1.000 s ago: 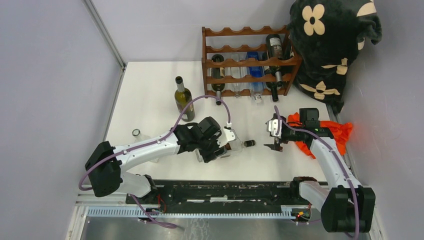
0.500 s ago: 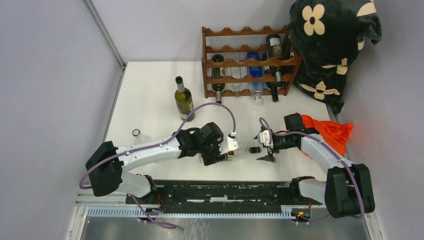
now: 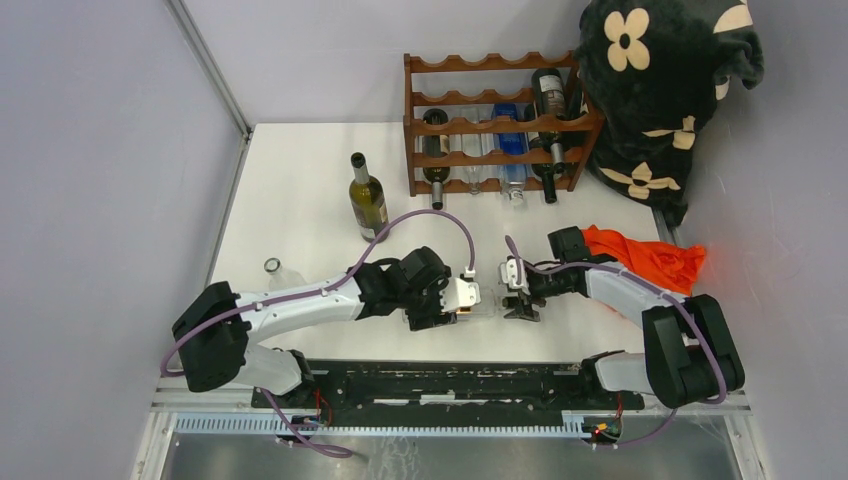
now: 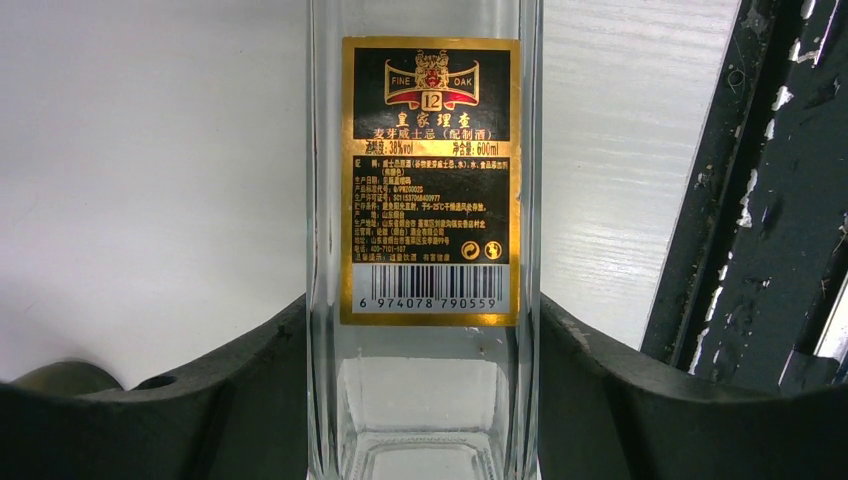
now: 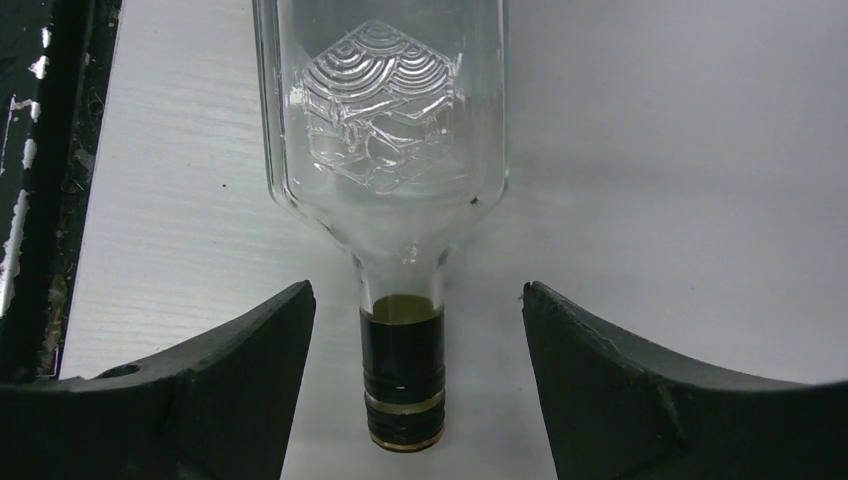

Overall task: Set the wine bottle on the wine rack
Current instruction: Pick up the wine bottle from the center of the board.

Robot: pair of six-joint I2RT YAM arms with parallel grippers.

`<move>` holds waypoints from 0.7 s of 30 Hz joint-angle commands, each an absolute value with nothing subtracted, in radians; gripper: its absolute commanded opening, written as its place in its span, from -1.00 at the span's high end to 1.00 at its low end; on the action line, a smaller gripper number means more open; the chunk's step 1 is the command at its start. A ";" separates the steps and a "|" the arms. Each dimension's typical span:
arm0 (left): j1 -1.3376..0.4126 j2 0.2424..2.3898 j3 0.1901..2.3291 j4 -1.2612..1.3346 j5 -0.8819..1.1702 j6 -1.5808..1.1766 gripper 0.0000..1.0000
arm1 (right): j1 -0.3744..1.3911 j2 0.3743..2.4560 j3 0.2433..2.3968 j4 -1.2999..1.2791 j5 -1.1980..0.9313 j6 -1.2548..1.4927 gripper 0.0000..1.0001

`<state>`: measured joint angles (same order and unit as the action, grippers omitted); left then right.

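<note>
Clear glass wine bottle (image 4: 425,250), clamped at its body by the left gripper (image 4: 425,405), lies level near the table's (image 3: 300,200) front edge, well apart from the wine rack (image 3: 490,127) at the back. The right gripper (image 5: 410,370) has just swung in to straddle its dark-capped neck, jaws open and not touching, probably for a two-handed carry.

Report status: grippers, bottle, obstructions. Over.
Left gripper shut on clear glass bottle, held horizontal. Right gripper open, fingers straddling its dark cap, no contact. Wine rack ahead; upright green bottle stands beside its left end.
</note>
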<state>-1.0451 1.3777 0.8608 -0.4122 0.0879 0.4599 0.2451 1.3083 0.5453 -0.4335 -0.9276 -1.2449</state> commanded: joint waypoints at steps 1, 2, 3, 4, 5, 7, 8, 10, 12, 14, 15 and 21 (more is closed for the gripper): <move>-1.051 1.358 0.881 -0.281 0.119 0.509 0.96 | 0.284 1.342 0.539 -0.383 -0.894 -1.207 -0.61; -1.051 1.361 0.881 -0.275 0.120 0.511 0.96 | 0.291 1.347 0.538 -0.379 -0.888 -1.205 -0.59; -1.051 1.364 0.879 -0.270 0.120 0.511 0.96 | 0.296 1.352 0.538 -0.376 -0.882 -1.204 -0.57; -1.051 1.366 0.878 -0.267 0.119 0.512 0.96 | 0.303 1.359 0.537 -0.376 -0.875 -1.204 -0.55; -1.052 1.367 0.878 -0.262 0.116 0.512 0.96 | 0.309 1.364 0.537 -0.373 -0.864 -1.204 -0.52; -1.051 1.369 0.876 -0.253 0.111 0.515 0.96 | 0.320 1.373 0.535 -0.364 -0.841 -1.201 -0.47; -1.051 1.371 0.873 -0.250 0.110 0.515 0.96 | 0.327 1.376 0.533 -0.360 -0.832 -1.202 -0.43; -1.051 1.371 0.871 -0.241 0.108 0.514 0.96 | 0.336 1.382 0.528 -0.353 -0.830 -1.198 -0.37; -1.051 1.372 0.865 -0.232 0.108 0.514 0.96 | 0.347 1.389 0.523 -0.343 -0.825 -1.196 -0.34; -1.051 1.371 0.857 -0.221 0.105 0.512 0.96 | 0.356 1.398 0.522 -0.336 -0.818 -1.192 -0.32; -1.051 1.369 0.853 -0.214 0.104 0.511 0.96 | 0.359 1.403 0.522 -0.334 -0.818 -1.190 -0.31; -1.051 1.380 0.839 -0.197 0.098 0.505 0.96 | 0.393 1.426 0.512 -0.299 -0.816 -1.160 -0.17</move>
<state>-1.0451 1.3911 0.8223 -0.3294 0.0883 0.4732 0.3664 1.3937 0.5316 -0.3328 -0.8379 -1.1709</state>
